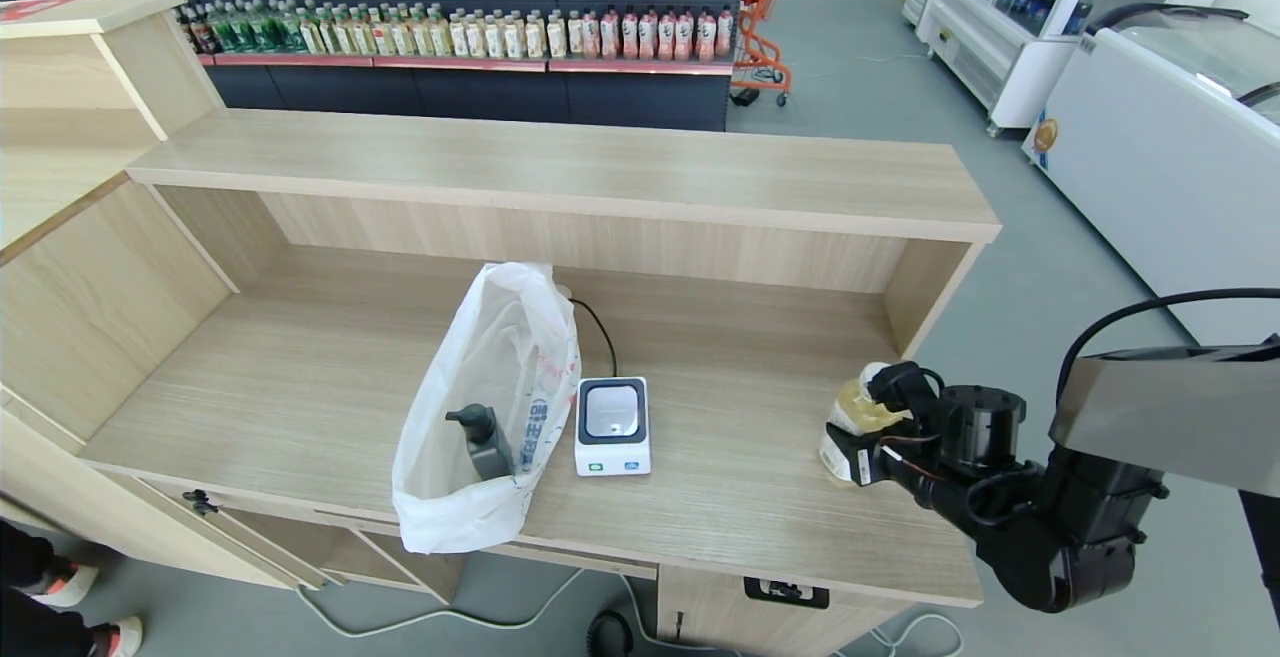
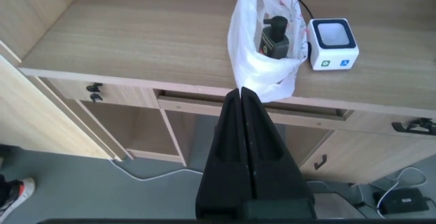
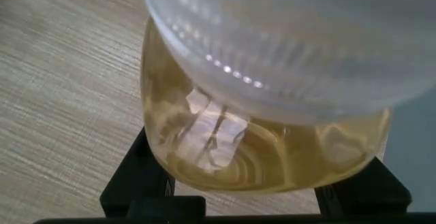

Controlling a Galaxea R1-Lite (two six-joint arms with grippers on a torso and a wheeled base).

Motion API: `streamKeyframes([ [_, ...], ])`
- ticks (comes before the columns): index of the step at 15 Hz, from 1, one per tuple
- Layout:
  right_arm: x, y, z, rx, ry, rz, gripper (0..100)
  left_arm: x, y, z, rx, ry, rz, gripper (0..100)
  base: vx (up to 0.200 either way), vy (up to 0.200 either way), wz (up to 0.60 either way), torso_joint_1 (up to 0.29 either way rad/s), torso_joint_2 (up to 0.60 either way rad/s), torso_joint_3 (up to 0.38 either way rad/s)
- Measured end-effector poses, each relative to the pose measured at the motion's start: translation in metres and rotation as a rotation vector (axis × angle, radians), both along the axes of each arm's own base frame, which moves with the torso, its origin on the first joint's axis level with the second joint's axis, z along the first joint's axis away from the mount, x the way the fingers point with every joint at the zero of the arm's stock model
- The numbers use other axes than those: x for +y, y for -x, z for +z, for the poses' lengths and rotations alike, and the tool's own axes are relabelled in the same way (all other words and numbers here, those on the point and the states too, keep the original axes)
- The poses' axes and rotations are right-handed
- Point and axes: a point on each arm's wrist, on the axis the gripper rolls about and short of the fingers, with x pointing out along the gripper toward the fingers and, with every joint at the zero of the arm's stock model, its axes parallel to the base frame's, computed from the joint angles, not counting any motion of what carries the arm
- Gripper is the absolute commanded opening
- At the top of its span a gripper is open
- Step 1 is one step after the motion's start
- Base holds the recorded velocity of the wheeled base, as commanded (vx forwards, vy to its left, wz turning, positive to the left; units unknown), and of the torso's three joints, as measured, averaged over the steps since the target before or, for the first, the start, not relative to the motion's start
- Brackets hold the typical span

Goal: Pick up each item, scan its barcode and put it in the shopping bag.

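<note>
A yellowish bottle (image 1: pixel 848 415) with a white cap stands near the counter's right end, and my right gripper (image 1: pixel 878 429) is shut on it. Up close, the bottle (image 3: pixel 272 149) sits between the two black fingers (image 3: pixel 136 186), its ribbed cap (image 3: pixel 293 40) nearest the camera. The white shopping bag (image 1: pixel 500 367) stands open at mid-counter with a dark pump bottle (image 1: pixel 485 442) inside. Right of it sits the white barcode scanner (image 1: pixel 612 425). My left gripper (image 2: pixel 243 98) is shut and empty, held off the counter's front edge, facing the bag (image 2: pixel 262 71) and scanner (image 2: pixel 332 42).
A raised wooden ledge (image 1: pixel 560 172) runs along the back of the counter (image 1: pixel 300 377), with side walls at both ends. The scanner's black cable (image 1: pixel 598 329) trails behind the bag. Drawers with dark handles (image 2: pixel 95 91) lie under the front edge.
</note>
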Motion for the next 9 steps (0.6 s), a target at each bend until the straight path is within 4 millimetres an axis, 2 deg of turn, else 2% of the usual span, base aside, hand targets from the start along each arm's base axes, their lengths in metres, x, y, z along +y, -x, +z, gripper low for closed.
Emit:
streamKeyframes([
  [2, -0.001, 0.0, 0.009, -0.004, -0.022, -0.001, 0, 0.0, 0.0, 0.0, 0.0, 0.0, 0.0, 0, 0.0, 0.0, 0.0, 0.0, 0.0, 0.0],
  [4, -0.002, 0.004, 0.031, 0.028, -0.105, 0.031, 0, 0.0, 0.0, 0.0, 0.0, 0.0, 0.0, 0, 0.0, 0.0, 0.0, 0.0, 0.0, 0.0],
  [7, -0.002, 0.019, 0.092, 0.142, -0.292, 0.165, 0, 0.0, 0.0, 0.0, 0.0, 0.0, 0.0, 0, 0.0, 0.0, 0.0, 0.0, 0.0, 0.0],
  [9, -0.003, 0.039, 0.152, 0.197, -0.433, 0.308, 0, 0.0, 0.0, 0.0, 0.0, 0.0, 0.0, 0, 0.0, 0.0, 0.0, 0.0, 0.0, 0.0],
])
